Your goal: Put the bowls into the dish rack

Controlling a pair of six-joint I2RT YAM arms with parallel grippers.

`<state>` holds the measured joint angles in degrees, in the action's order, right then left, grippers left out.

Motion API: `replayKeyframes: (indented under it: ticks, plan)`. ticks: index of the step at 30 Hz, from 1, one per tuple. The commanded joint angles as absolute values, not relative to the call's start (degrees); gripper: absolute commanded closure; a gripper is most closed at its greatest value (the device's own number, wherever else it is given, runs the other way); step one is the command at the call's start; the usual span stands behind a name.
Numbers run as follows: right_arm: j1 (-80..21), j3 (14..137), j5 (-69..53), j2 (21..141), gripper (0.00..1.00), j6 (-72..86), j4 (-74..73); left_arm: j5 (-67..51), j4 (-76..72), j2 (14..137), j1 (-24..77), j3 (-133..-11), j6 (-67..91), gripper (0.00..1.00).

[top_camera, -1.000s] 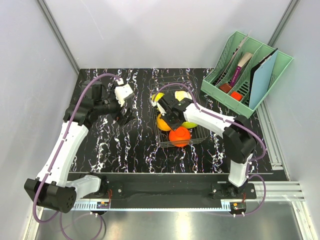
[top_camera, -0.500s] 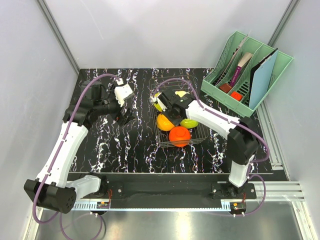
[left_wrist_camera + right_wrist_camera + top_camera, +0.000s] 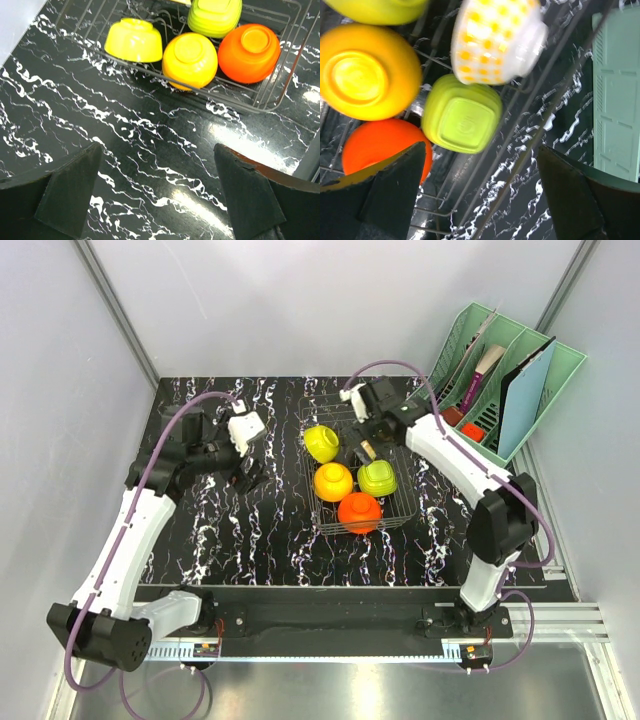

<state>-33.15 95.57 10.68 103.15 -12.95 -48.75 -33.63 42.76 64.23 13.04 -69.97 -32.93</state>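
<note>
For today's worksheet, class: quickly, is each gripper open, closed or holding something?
Left gripper: open, holding nothing.
Right gripper: open, holding nothing.

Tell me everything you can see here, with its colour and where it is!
Dish rack: one, dark wire, middle of the table.
Bowls: five, all in the rack: yellow bowl far left, orange-yellow bowl middle, lime green bowl right, orange bowl nearest, white bowl with yellow dots at the far side.
File organiser: one, mint green, far right corner, holding folders.
Table: one, black with white veins.
Left pincer: one, black, open, above bare table left of the rack.
Right pincer: one, black, open, above the rack's far side.
</note>
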Motion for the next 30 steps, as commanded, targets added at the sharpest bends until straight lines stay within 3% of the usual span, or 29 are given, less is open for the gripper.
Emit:
replayKeyframes:
  ticks: [1, 6, 11, 20, 30]
  plan:
    - [-28.5, 97.9, 5.9, 97.5, 0.00, -13.8, -49.9, -30.3, 40.4, 61.8, 12.7, -66.8, -32.5, 0.01]
    - [-22.9, 96.8, 0.4, 91.9, 0.00, -12.8, -49.9, -25.2, 36.1, 62.8, 12.3, -62.5, -28.5, 0.01]
    - [-19.6, 92.8, 3.5, 84.2, 0.00, -12.2, -47.7, -20.8, 29.6, 63.4, 9.2, -61.6, -19.7, 0.01]
    - [-10.0, 78.7, -5.0, 67.7, 0.00, -9.6, -42.7, -20.0, 27.3, 64.9, 8.2, -62.0, -17.7, 0.01]
    - [-7.6, 67.9, -18.4, 67.1, 0.00, -10.8, -41.1, -16.2, 27.1, 70.1, 8.2, -62.9, -17.1, 0.01]
